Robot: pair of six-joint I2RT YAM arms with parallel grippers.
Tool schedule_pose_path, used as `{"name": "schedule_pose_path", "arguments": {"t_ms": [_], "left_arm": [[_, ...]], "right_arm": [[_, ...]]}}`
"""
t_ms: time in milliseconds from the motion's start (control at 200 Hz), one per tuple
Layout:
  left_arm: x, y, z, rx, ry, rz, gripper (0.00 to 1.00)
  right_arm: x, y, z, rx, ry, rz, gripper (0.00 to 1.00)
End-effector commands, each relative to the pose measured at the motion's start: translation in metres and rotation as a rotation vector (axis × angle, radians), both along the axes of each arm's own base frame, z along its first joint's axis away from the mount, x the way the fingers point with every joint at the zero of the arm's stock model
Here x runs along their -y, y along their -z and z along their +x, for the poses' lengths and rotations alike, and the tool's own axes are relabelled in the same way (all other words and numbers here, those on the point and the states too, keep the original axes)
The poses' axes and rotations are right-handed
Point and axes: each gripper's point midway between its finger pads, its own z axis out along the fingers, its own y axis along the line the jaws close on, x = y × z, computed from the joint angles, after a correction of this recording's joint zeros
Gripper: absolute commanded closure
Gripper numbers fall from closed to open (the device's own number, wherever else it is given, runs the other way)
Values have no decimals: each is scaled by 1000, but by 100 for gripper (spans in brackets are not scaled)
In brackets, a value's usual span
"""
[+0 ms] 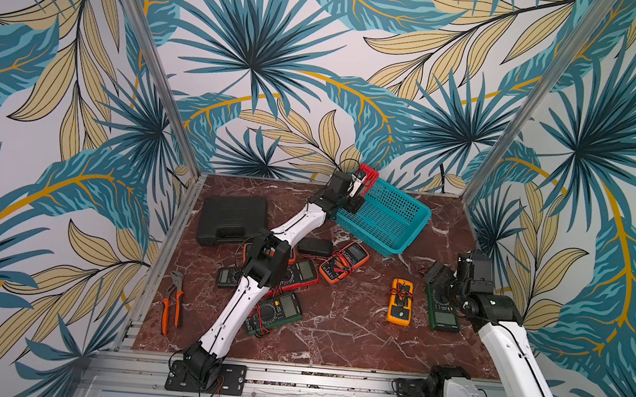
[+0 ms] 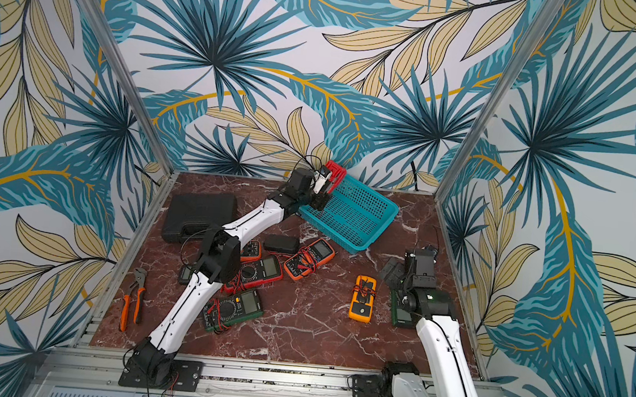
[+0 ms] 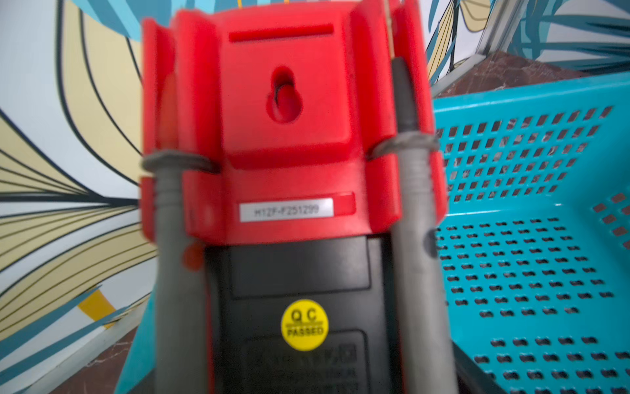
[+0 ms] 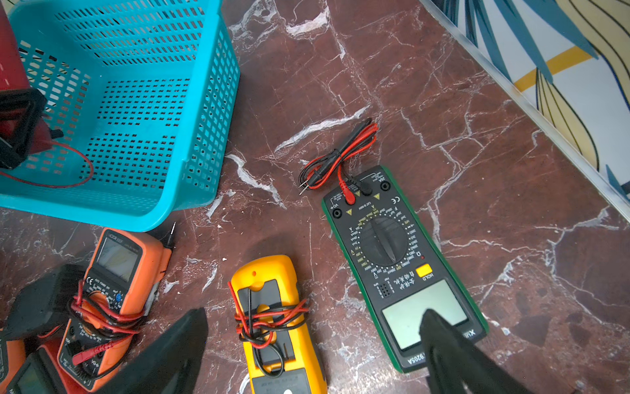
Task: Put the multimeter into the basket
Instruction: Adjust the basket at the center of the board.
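Jaws on my left arm clamp the red multimeter [image 1: 369, 174] at the basket [image 1: 368, 231] corner; right jaws gape. Next I'd lower inside, release.

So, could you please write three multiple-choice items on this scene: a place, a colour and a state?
1. Where is the red multimeter? A. by the pliers B. at the basket C. on the case
2. What colour is the meter nearest the green multimeter? A. yellow B. white C. purple
3. How is the right gripper? A. shut on a meter B. open C. shut, empty
1 B: the left gripper holds it there. 2 A: the yellow multimeter lies there. 3 B: jaws apart, nothing between.
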Motion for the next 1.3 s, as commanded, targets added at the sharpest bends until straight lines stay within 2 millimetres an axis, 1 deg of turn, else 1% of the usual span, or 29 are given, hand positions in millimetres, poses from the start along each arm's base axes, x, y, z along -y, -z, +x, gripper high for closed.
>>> {"name": "schedule_pose_path", "arguments": {"t_ms": [0, 65, 275, 346, 376, 551, 586, 621, 671, 761, 826, 882, 947, 987, 1022, 1152, 1292], "left_arm": [[-12, -41, -4, 31, -42, -5, 100], [-19, -36, -9, -10, -62, 16, 100], [-32, -21, -28, -119, -92, 59, 100], [-34, -18, -36, -149, -93, 70, 100], [-42, -17, -36, -152, -125, 88, 100], [-55, -10, -51, -233, -179, 123, 100], [-57, -8, -54, -248, -192, 124, 98], [-60, -5, -55, -261, -209, 128, 93], [-64, 0, -57, -280, -231, 135, 81], [-70, 9, -58, -302, -283, 138, 66], [-74, 14, -56, -313, -315, 135, 62], [-77, 19, -55, -318, -344, 134, 56], [-79, 24, -53, -322, -374, 132, 54], [-80, 26, -52, -323, -393, 129, 49], [-82, 28, -51, -323, -409, 126, 41], [-82, 31, -48, -322, -429, 115, 1], [-81, 33, -46, -318, -437, 104, 0]], "right_arm": [[0, 4, 0, -4, 14, 9, 1], [0, 4, 0, -3, 18, 11, 0], [1, 3, 0, -2, 25, 14, 1], [1, 3, -1, -3, 27, 12, 1], [1, 3, -1, -3, 28, 13, 0], [2, 4, -2, -9, 34, 14, 0], [2, 4, -2, -10, 37, 12, 0], [2, 5, -1, -15, 37, 10, 1], [3, 5, 0, -18, 40, 9, 0], [4, 6, 2, -29, 42, 6, 1], [4, 7, 3, -38, 44, 2, 0], [4, 7, 5, -43, 43, 4, 0], [4, 7, 6, -48, 44, 4, 1], [4, 8, 6, -51, 44, 5, 1], [4, 7, 7, -53, 43, 3, 1], [4, 6, 8, -54, 42, 2, 1], [4, 5, 8, -54, 41, -1, 0]]}}
